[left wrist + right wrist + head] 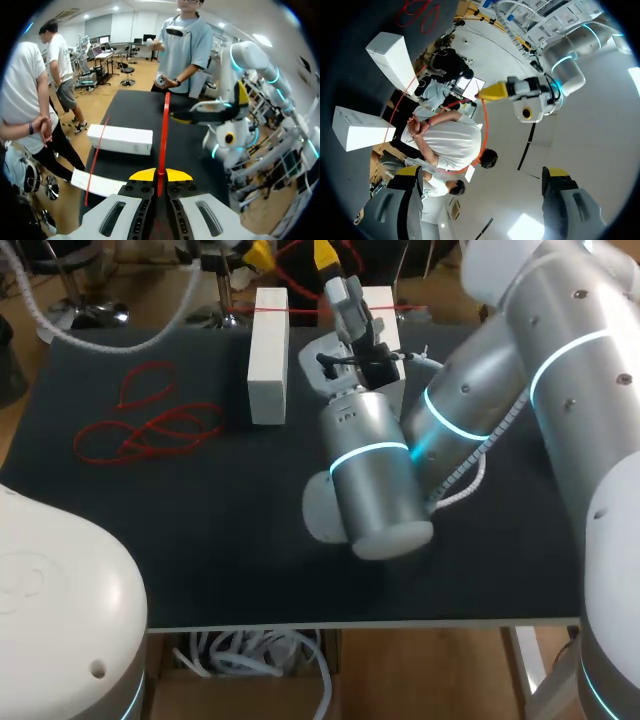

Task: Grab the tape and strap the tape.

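**L gripper** (158, 175): at far edge of table, left of centre. Yellow tips pinched tight on red tape (163, 135), nothing else held. Tape is a thin flat band, smooth, and runs out ahead of the tips, passing close by R arm's finger; can't tell if it touches. Hangs slack in a curved loop.

**R gripper** (482, 171): arm comes in from right, raised over the gap betw. the boxes at far middle. Fingers spread wide, empty. Looks posed to take the tape from L; hand-off not yet made.

**White boxes x2**: left (268, 355), right (380, 305), the latter partly behind R arm. Plain rectangular blocks, matte; material unclear. Side by side at far side w/ a gap. A thin red strand crosses both tops, so likely the load to be strapped.

**Spare red loops** (150, 425): thin, limp, tangled, lying flat at left, well apart from boxes.

**Table** (200, 540): dark matte top.
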